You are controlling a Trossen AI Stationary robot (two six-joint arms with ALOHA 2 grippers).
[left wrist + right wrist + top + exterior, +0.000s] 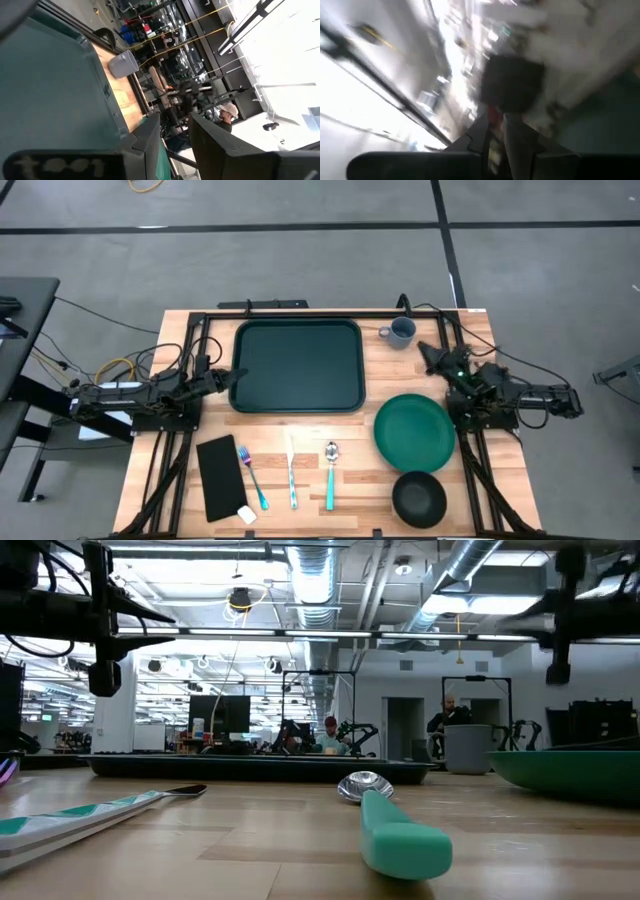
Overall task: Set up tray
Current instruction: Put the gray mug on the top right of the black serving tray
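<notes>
With the tray [297,365] bare, the left hand [237,376], fingers narrowly parted, hovers at its edge, the right hand [424,352], nearly closed, near the mug, likely first aboard.

Grey mug [399,331] at 1 o'clock. Green plate [414,432] at 4, black bowl [418,497] at 5. Napkin [220,477], fork [252,477], knife [292,480], spoon [330,475] in row, 6–7 o'clock.

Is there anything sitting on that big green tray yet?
No: from above, the tray shows only its bare dark green floor, with the plate, bowl and cutlery on the wood beside it.
</notes>
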